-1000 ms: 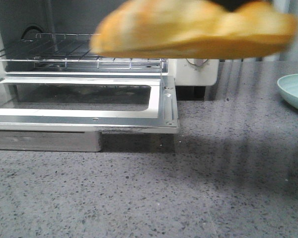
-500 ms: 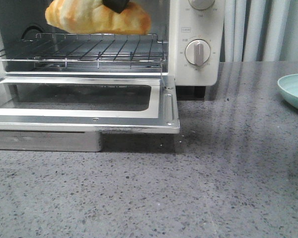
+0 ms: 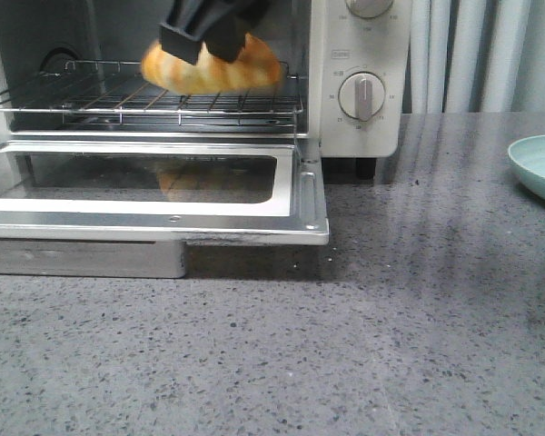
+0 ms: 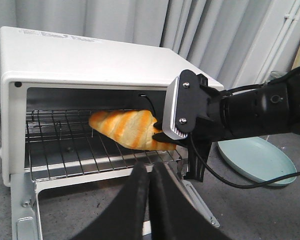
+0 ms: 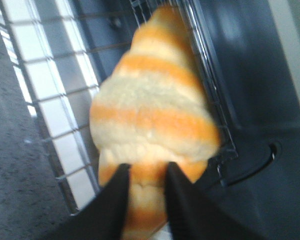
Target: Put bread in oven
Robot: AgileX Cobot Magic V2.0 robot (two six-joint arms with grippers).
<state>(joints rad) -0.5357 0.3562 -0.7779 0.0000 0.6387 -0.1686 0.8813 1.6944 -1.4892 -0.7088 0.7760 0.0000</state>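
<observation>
1. The oven (image 3: 354, 82) fills the upper left of the front frame, its door (image 3: 154, 195) folded down flat over the grey speckled surface (image 3: 345, 354). The wire rack (image 3: 118, 95) inside carries nothing but the loaf.
2. The bread (image 3: 213, 65) has moved in half a second from high in the cavity, left of centre, down and rightward to the rack's front right part; it now looks to sit on or just over the wires, so only the release seems left.
3. The right gripper (image 3: 204, 36) comes in from the top centre and stays clenched on the bread's thick end (image 5: 140, 175), one finger either side.
4. The left gripper (image 4: 149, 200), at the bottom centre of its wrist frame, is pressed closed, empty, outside the oven.
5. A pale green plate (image 3: 538, 168) at the right edge holds nothing visible.
</observation>
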